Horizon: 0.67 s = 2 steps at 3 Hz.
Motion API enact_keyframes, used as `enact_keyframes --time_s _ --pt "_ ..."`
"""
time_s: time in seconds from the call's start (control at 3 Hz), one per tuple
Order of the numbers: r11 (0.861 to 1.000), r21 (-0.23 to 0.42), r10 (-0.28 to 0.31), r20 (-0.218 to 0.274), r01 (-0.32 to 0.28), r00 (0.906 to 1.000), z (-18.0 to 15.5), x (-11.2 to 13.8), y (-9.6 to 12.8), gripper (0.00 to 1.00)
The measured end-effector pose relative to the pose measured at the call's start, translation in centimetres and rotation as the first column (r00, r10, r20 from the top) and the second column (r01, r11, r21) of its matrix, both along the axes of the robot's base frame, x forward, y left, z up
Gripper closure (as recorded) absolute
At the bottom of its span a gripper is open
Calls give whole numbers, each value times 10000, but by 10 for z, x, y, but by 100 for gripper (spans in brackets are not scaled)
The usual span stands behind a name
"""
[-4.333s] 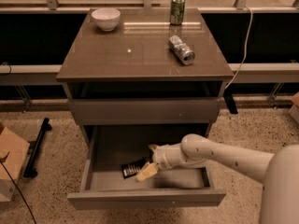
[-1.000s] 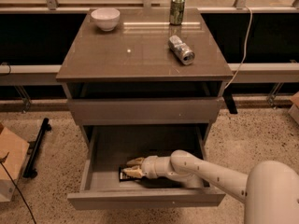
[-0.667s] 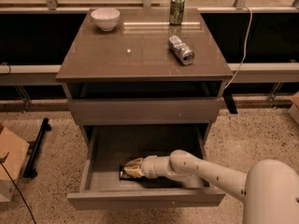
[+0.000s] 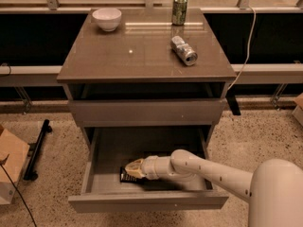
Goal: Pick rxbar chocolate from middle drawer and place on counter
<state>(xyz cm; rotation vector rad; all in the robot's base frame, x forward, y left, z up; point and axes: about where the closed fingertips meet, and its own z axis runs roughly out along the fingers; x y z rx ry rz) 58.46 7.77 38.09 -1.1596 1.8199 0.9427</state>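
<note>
The middle drawer [image 4: 147,202] is pulled open at the bottom of the cabinet. The rxbar chocolate [image 4: 126,176], a flat black wrapper with white lettering, lies on the drawer floor near the front left. My gripper [image 4: 134,168] is down inside the drawer, right on top of the bar's right part and covering it. The white arm [image 4: 208,171] reaches in from the lower right. The counter [image 4: 137,56] is the glossy grey-brown top of the cabinet.
On the counter stand a white bowl [image 4: 107,19] at the back left and a green can [image 4: 179,9] at the back, with a silver can [image 4: 184,50] lying on its side. A closed drawer front [image 4: 147,112] sits above. A cardboard box [image 4: 9,167] and a black stand [image 4: 38,148] are on the floor left.
Since 4.3 s ago my gripper has moved left and down onto the bar. Over the last second it has hardly moved, and the bar lies in the same place.
</note>
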Motion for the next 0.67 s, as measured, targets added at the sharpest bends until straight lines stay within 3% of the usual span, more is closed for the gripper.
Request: enact_keyframes --time_s 0.67 --pt "9987 410 290 614 -315 9977 58 -6 -4 100"
